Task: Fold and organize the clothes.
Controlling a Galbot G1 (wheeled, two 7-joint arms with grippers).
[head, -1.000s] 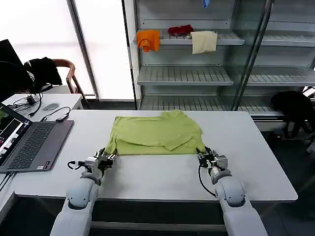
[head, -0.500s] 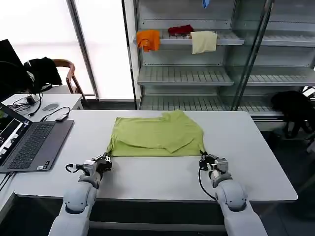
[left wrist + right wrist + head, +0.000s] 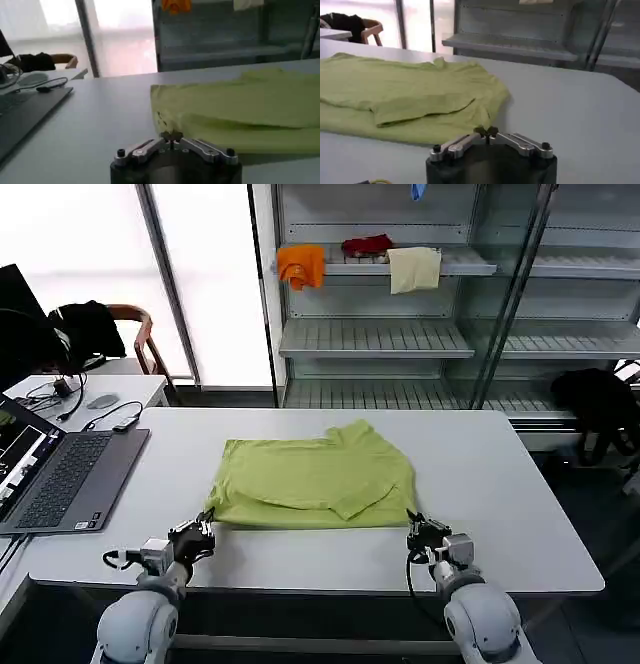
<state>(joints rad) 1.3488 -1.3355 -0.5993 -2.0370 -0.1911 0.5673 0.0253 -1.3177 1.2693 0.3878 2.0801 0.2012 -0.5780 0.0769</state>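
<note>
soft shirt, two corners in closed fingers

t-shirt (image 3: 315,482) lies half folded in the middle of the white table (image 3: 520,484), with the laptop (image 3: 60,474) at nine o'clock from it. it looks light, limp and not slippery, so it probably sags and wrinkles when lifted; the near hem corners are the best places to hold it. left gripper (image 3: 204,529) and right gripper (image 3: 415,527) sit at these corners, fingers closed, the cloth seemingly pinched. no readable writing or label anywhere.

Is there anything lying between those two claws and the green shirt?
Nothing visible. The left gripper and right gripper sit at the T-shirt's near corners, fingers closed, with only bare table around them.
</note>
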